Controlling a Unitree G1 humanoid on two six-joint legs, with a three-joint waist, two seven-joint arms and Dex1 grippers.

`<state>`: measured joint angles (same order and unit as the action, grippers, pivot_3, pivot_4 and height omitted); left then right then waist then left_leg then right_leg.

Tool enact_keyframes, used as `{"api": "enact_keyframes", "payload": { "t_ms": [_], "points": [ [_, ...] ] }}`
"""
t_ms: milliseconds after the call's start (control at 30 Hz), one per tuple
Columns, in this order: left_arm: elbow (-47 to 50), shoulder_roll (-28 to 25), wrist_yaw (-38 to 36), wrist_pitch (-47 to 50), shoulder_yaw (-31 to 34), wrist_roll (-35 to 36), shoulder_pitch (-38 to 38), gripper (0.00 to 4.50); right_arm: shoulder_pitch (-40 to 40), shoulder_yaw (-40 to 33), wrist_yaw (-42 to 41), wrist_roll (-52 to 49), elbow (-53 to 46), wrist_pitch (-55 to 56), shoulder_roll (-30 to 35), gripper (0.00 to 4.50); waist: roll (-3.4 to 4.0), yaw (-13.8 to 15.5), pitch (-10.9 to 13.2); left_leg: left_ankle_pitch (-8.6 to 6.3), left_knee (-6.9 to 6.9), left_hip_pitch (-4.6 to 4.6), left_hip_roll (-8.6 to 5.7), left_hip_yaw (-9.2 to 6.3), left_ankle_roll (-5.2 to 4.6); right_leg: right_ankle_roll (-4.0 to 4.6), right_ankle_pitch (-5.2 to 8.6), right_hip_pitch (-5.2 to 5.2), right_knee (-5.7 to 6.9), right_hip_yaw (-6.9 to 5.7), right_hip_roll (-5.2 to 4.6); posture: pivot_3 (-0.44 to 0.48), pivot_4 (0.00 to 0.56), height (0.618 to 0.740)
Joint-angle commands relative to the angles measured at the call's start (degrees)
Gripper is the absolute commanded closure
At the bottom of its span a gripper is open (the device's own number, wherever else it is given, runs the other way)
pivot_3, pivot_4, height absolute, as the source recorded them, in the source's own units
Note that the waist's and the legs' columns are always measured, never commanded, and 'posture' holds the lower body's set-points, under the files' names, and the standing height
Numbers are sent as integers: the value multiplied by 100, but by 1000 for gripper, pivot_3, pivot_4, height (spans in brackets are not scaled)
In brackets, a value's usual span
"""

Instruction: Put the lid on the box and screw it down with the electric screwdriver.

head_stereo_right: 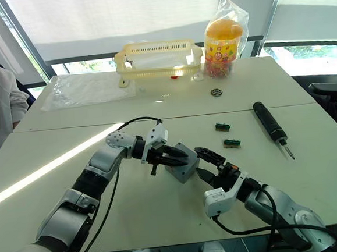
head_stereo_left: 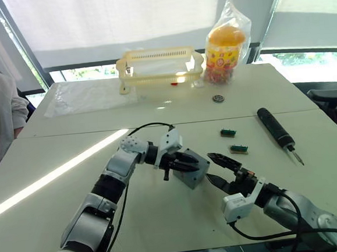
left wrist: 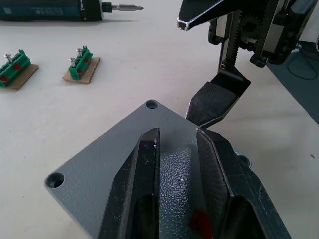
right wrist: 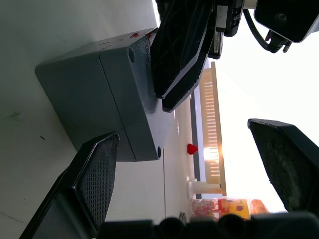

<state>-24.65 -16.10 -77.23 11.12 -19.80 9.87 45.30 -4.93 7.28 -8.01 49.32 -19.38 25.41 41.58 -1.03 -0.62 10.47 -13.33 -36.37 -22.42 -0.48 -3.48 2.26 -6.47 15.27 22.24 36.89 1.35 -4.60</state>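
Pressing my left end effector (head_stereo_left: 186,162), fingers nearly together, onto the lid (left wrist: 124,164) seated on the box (head_stereo_right: 182,167); my right end effector (head_stereo_left: 223,169), spread empty, is nearer the electric screwdriver (head_stereo_left: 275,128) (long axis pointing back at me) on the desk (head_stereo_left: 164,220).

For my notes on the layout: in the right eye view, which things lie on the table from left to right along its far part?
Clear plastic sheet → yellow basket → small round part → bagged snack jar.
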Motion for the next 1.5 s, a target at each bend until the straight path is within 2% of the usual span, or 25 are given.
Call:
{"api": "enact_keyframes", "payload": {
  "t_ms": [33, 300, 533, 667, 833, 1033, 1233, 1500],
  "points": [
    [-81, -11, -28, 44, -153, -153, -116, 3375, -133, -170, 110, 28, -94, 54, 50, 30, 0, 1, 0, 0, 0, 0, 0, 0, 0, 0, 0, 0, -1, 0, 0, 0, 150, 740],
    [220, -165, -130, 152, 62, 26, 58, 3375, -319, -532, 12, -492, -52, -386, -206, 30, 0, -4, 1, 0, 0, 0, 0, 0, 0, 1, 0, 1, 0, 0, 0, 0, 150, 740],
    [792, -571, -308, 1270, 750, 846, 550, 3375, -441, -797, -566, -2015, -278, -898, -660, 30, -1, -17, 6, 0, 11, -7, 2, 0, 0, 1, 1, 15, 1, 1, 1, 0, 150, 740],
    [770, -757, 275, 1999, 1500, 1269, 845, 3375, -531, -824, -1194, -3213, -717, -1965, -1189, 30, -1, -16, 6, 0, 12, -7, 4, -3, 0, -6, -2, 15, 4, -1, 1, 0, 150, 740],
    [-263, -962, 959, 1124, 1428, 528, 784, 3375, -542, -687, -1388, -3357, -770, -2285, -1322, 30, 2, -14, 5, 0, 15, -2, 3, -2, 0, -9, -4, 15, 6, -1, 2, 0, 150, 740],
    [-1274, -642, 1382, 78, 1047, -188, 648, 3375, -545, -489, -1727, -3797, -921, -2791, -1502, 30, -1, 18, 7, 0, 14, -12, 1, -3, 0, -11, -5, 21, 5, -3, 1, 0, 150, 740],
    [-1641, -196, 1524, -340, 837, -468, 475, 3375, -562, -335, -2033, -4057, -959, -3320, -1477, 30, -2, -1, 8, 0, 15, -13, 1, -2, 0, -11, -5, 24, 4, -3, 0, 0, 150, 740],
    [-1436, -137, 1526, -520, 649, -741, 45, 3375, -426, -256, -2048, -4134, -895, -3724, -1580, 30, -2, -10, 7, 0, 20, -12, 3, -2, 0, -12, -5, 31, 7, -2, 3, 0, 150, 740]
  ]
}}
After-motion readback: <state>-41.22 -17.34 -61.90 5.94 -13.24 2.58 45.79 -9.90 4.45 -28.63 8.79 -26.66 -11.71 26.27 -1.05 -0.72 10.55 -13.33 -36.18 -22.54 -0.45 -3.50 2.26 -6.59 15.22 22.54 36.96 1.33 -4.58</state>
